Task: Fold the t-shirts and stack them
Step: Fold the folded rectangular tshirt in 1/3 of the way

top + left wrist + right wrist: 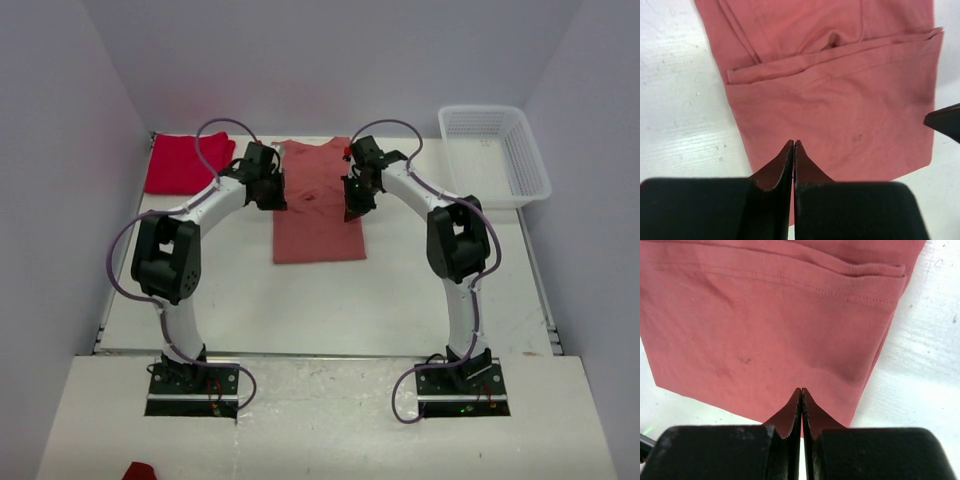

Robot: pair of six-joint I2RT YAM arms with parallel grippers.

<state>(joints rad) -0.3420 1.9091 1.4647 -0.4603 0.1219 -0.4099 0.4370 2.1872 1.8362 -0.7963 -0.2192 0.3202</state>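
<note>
Table (400, 300): left gripper (793, 144), right gripper (801, 390) pressed together, seemingly empty, over salmon tee (318, 215); red tee (175, 170) part-hidden.

Right gripper (801, 393) jaws pressed together, tips over the right side of the salmon-pink t-shirt (765, 325). Cloth lies flat on the white table (925, 385), with a folded layer and stitched hem across the top (few dark specks mid-fabric). Can't tell whether any cloth is pinched.
</note>
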